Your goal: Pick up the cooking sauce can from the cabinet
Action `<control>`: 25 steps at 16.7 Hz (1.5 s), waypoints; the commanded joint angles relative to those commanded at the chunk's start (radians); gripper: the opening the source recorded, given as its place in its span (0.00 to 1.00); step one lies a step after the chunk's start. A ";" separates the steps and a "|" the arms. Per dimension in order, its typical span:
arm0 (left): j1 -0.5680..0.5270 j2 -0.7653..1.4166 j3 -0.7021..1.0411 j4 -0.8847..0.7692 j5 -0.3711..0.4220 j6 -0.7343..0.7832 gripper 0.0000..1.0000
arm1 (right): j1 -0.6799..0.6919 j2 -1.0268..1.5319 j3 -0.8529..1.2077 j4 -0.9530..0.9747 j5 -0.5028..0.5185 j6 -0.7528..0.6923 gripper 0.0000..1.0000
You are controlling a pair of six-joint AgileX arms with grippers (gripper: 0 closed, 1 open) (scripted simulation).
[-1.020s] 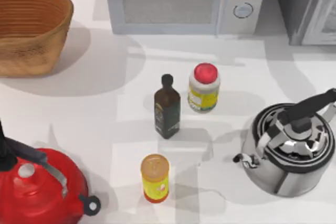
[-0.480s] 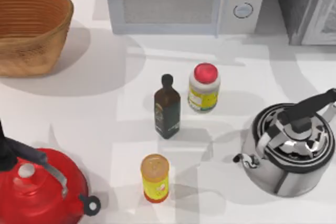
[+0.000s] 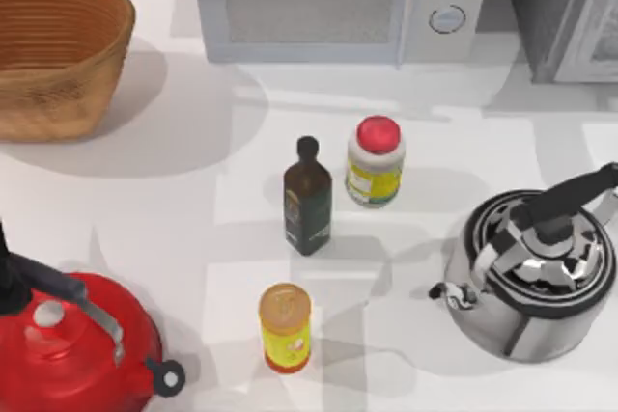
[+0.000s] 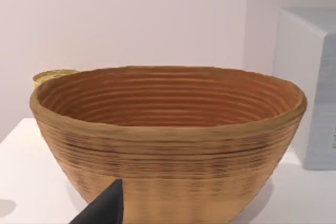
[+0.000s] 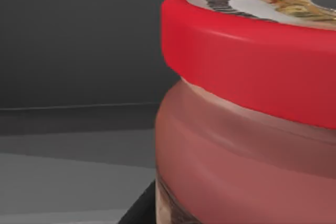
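Left gripper (image 4: 102, 208) parked by the wicker basket (image 4: 168, 140) at far left, fingers can't tell. Cooking sauce can (image 5: 252, 103) inside the dark cabinet (image 3: 560, 7), far right, right against the right wrist camera; right fingers can't tell. Likely light, rigid, smooth-sided — grip mid-body below the lid.

You have the small cylindrical cooking sauce can (image 5: 247, 145) close up in the right wrist view: reddish-orange body, thick red top with a round white-and-dark mark, standing upright against dark grey walls. Look to about two o'clock on the table for the large dark grey cabinet (image 3: 550, 7), its pale grey framed door at the edge.
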 joint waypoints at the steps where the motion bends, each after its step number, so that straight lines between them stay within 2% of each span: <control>1: 0.000 0.000 0.000 0.000 0.000 0.000 1.00 | -0.014 -0.056 -0.079 0.028 -0.017 0.001 0.00; 16: 0.000 0.000 0.000 0.000 0.000 0.000 1.00 | -0.243 -0.969 -1.487 0.481 -0.314 -0.031 0.00; 20: 0.000 0.000 0.000 0.000 0.000 0.000 1.00 | -0.283 -1.098 -1.664 0.544 -0.349 -0.039 0.00; 25: 0.000 0.000 0.000 0.000 0.000 0.000 1.00 | -0.293 -1.118 -1.692 0.555 -0.352 -0.042 0.00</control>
